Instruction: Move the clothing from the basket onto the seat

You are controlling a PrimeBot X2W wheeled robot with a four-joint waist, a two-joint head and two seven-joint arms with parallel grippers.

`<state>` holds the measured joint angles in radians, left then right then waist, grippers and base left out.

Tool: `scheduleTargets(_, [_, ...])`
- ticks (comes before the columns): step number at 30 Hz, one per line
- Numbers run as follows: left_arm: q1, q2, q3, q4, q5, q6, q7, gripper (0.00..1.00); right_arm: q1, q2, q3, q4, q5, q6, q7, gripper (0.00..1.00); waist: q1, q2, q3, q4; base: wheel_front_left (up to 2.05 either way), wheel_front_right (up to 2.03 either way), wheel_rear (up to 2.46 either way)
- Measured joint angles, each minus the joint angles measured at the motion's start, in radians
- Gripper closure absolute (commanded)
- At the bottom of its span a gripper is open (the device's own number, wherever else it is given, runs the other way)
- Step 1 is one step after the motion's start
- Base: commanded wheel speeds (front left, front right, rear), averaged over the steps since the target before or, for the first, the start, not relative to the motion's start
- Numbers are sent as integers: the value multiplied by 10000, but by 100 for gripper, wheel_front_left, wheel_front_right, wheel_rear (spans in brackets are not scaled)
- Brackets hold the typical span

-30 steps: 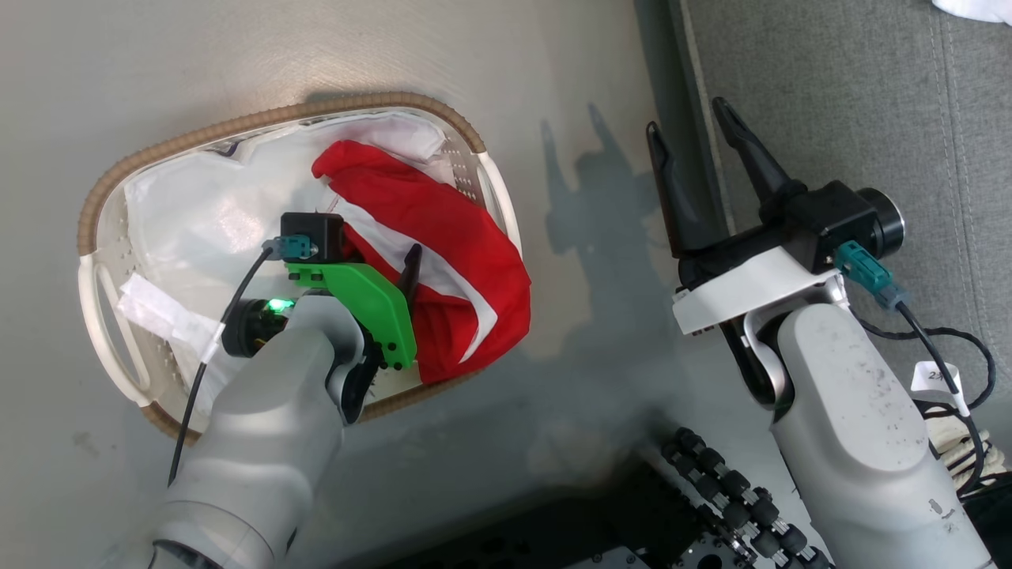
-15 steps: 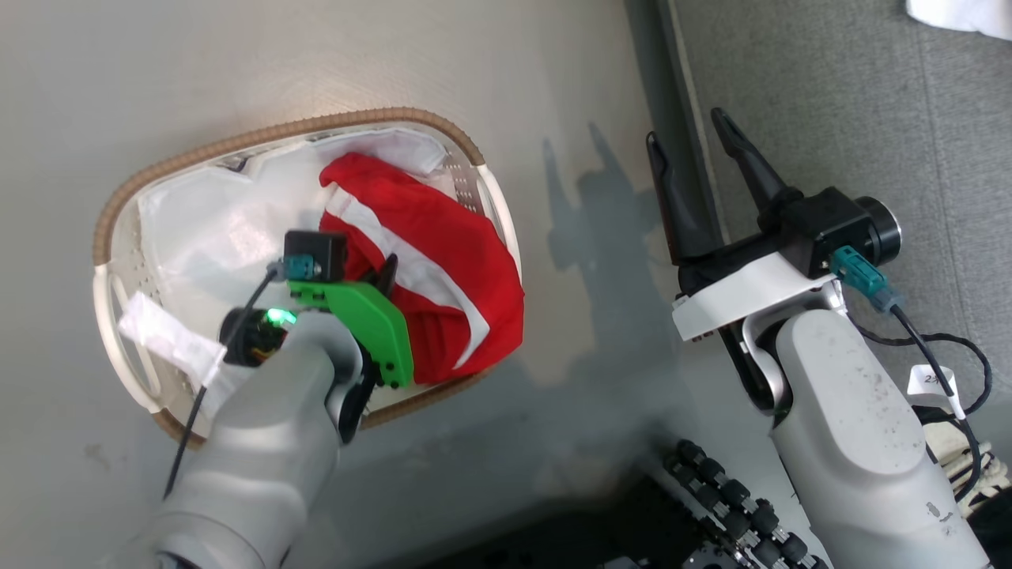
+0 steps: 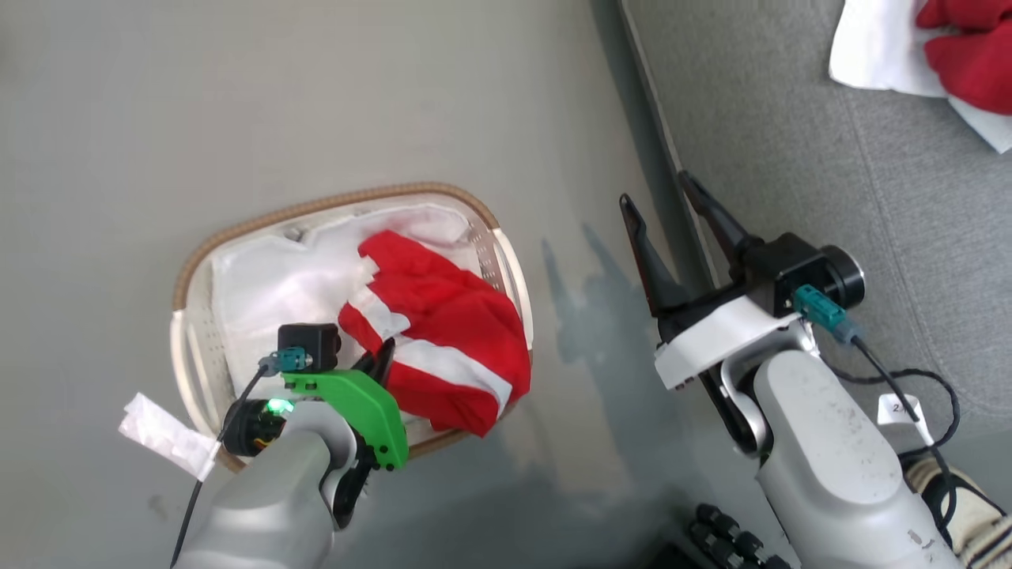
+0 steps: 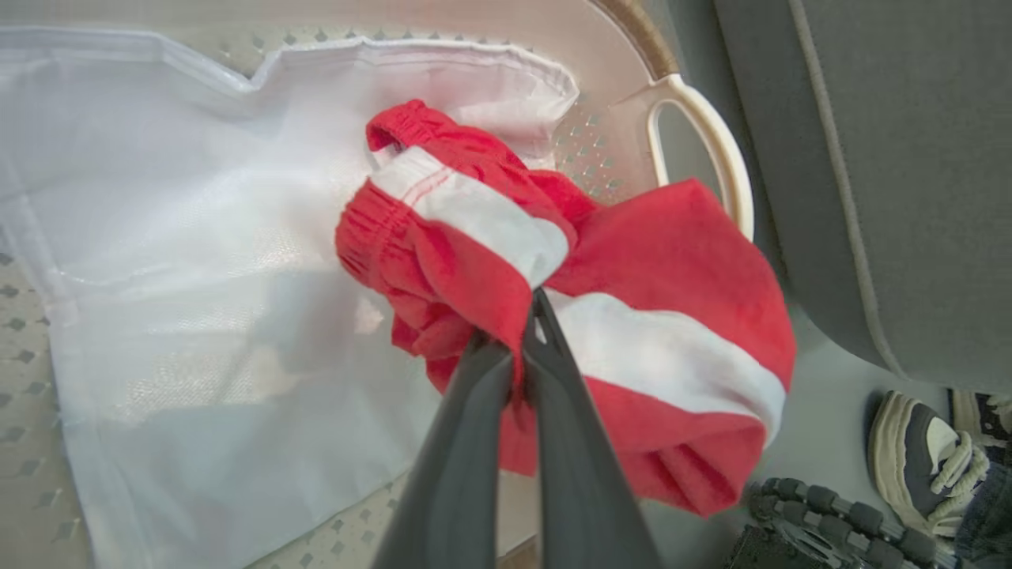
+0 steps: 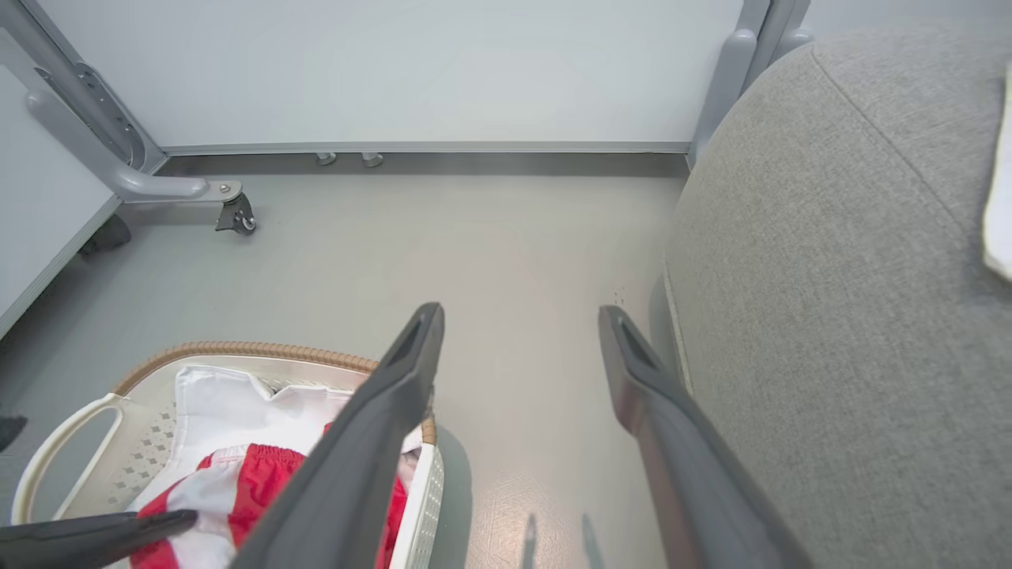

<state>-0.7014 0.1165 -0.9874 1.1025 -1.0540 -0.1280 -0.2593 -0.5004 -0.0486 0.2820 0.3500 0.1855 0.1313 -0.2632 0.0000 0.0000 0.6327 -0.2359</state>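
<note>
A red garment with white stripes [image 3: 451, 348] lies bunched in the right half of the basket [image 3: 316, 207] and hangs over its right rim. My left gripper [image 3: 379, 359] is shut on a fold of it; the left wrist view shows the fingertips [image 4: 528, 316] pinching the red fabric [image 4: 672, 269]. A white sheet [image 4: 158, 237] lines the basket. My right gripper [image 3: 658, 190] hangs open and empty over the floor beside the grey seat [image 3: 791, 197], its fingers spread in the right wrist view [image 5: 519, 316]. More red clothing [image 3: 964, 55] and a white cloth [image 3: 862, 47] rest on the seat's far corner.
The basket stands on grey floor to the left of the seat's edge [image 5: 830, 316]. A shoe [image 4: 917, 458] and my base's black rollers [image 3: 735, 537] lie near the seat's foot. A wheeled metal frame [image 5: 229, 209] and a wall stand beyond the basket.
My left gripper has shut on the red garment and gathered it up a little. The head camera has shifted, bringing more of the seat and the clothing on it into view.
</note>
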Motion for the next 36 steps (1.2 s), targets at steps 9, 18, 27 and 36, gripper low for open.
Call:
scheduleTargets(9, [1025, 295, 1900, -1298, 1492, 0, -31, 100, 823, 4, -61, 441, -104, 0, 0, 0, 0, 0, -1418, 498, 0, 0, 0])
scheduleTargets(18, [2476, 226, 3935, -3427, 4178, 0, -46, 100, 1703, 0, -232, 723, -270, 0, 2, 0, -1, 0, -2862, 1229, 0, 0, 0])
scheduleTargets(27, [3302, -2, 5106, -5246, 5453, 0, -48, 100, 2272, 2, -105, 813, -203, 0, 2, 0, -1, 0, -4060, 1720, 0, 0, 0])
scheduleTargets(36, [3571, -81, 5561, -6696, 5904, -6, -46, 100, 2734, 0, -54, 828, -159, 0, 0, 0, -1, 0, -5063, 1953, 0, 0, 0])
